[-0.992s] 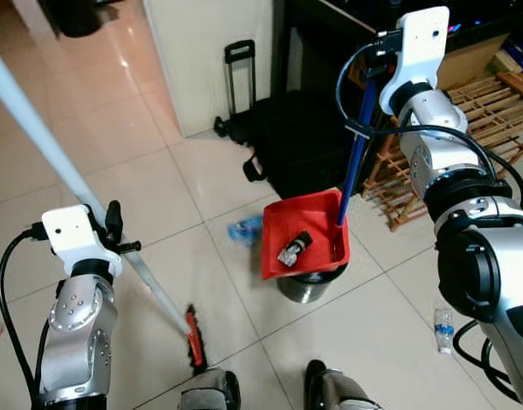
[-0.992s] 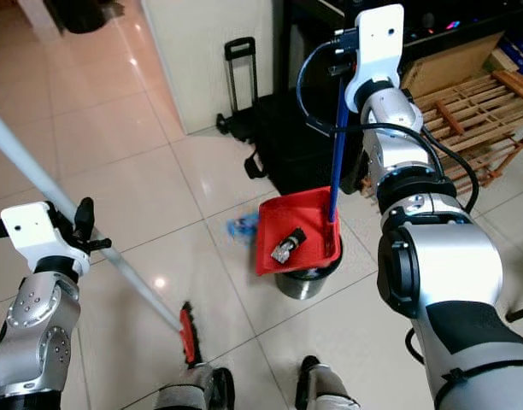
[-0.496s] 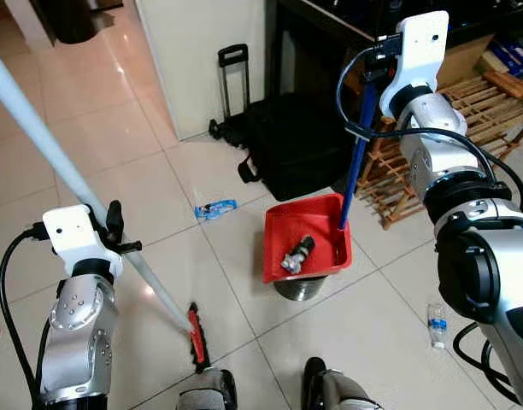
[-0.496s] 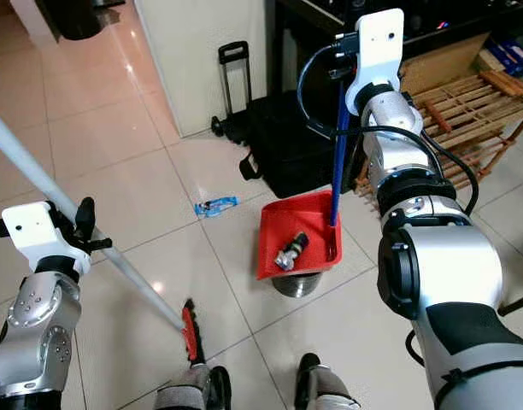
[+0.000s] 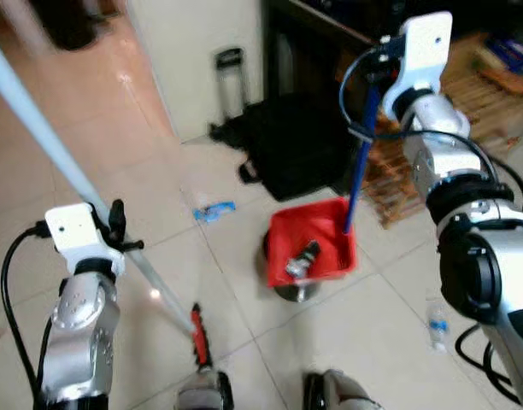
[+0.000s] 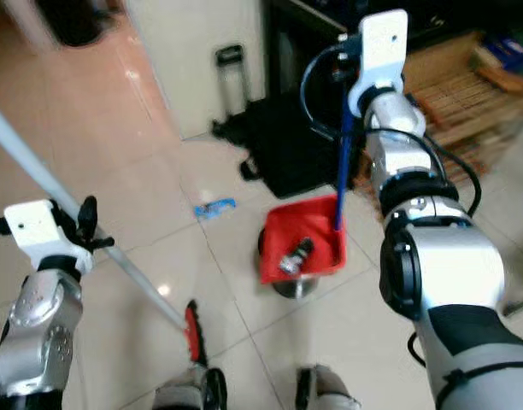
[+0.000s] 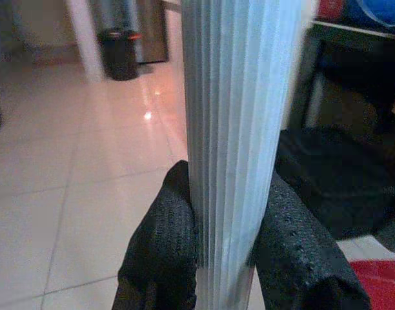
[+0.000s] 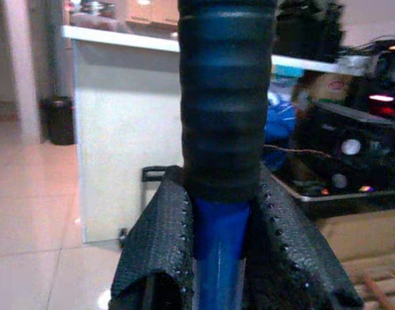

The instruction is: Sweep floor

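The left gripper squeezes the pale broom handle tight between its two black fingers. The broom's red head rests on the tiled floor, near the robot's feet. The right gripper is clamped on the blue dustpan handle. The red dustpan hangs over a small round bin. Something small and dark, maybe trash, lies in the pan. A blue wrapper lies on the floor, near a black bag.
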Controlling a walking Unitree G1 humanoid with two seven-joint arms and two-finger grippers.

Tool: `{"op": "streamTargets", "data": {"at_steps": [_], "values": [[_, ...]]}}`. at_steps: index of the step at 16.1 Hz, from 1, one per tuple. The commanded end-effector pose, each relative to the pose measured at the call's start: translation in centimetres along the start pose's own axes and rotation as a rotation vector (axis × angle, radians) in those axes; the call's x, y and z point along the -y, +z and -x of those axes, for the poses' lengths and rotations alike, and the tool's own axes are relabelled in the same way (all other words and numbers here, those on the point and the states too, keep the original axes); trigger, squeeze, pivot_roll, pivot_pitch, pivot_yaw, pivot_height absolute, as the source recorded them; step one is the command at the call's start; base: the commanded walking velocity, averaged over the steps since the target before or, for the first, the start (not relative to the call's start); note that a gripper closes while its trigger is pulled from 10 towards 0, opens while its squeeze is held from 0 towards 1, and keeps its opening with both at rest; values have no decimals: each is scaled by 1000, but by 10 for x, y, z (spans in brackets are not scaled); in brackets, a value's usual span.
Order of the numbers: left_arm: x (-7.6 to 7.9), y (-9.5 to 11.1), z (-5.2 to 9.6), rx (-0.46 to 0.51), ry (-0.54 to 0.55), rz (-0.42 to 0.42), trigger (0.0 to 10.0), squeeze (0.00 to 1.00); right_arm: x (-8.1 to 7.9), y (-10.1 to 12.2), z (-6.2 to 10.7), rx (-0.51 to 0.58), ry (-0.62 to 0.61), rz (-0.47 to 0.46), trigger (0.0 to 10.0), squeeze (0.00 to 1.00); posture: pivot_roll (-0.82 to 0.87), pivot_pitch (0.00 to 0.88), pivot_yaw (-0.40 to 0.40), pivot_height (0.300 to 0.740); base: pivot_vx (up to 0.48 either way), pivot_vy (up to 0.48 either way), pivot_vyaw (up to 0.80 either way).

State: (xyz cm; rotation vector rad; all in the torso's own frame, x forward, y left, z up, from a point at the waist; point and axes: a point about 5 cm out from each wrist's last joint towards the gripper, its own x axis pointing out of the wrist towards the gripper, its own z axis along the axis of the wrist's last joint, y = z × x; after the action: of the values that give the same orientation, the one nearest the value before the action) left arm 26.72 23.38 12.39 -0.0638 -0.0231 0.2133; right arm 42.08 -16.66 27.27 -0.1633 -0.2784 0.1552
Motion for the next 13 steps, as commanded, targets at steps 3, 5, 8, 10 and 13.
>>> {"op": "streamTargets", "data": {"at_steps": [3,5,8,10,13], "values": [[-1,11,-1,50,4,-8,10000,0,0,13,-4,52,3,0,10000,0,55,135,63,740,0,0,0],[1,10,1,52,10,-2,10000,0,-2,29,-10,90,-9,6,10000,0,73,123,37,740,0,0,0],[3,9,3,58,21,7,10000,0,-9,54,-19,144,-14,8,10000,0,71,127,37,740,0,0,0],[3,9,2,58,19,8,10000,0,-10,55,-19,145,-12,8,10000,0,69,128,37,740,0,0,0],[4,10,3,61,21,10,10000,0,-11,62,-21,158,-17,10,10000,0,74,137,35,740,0,0,0]]}}
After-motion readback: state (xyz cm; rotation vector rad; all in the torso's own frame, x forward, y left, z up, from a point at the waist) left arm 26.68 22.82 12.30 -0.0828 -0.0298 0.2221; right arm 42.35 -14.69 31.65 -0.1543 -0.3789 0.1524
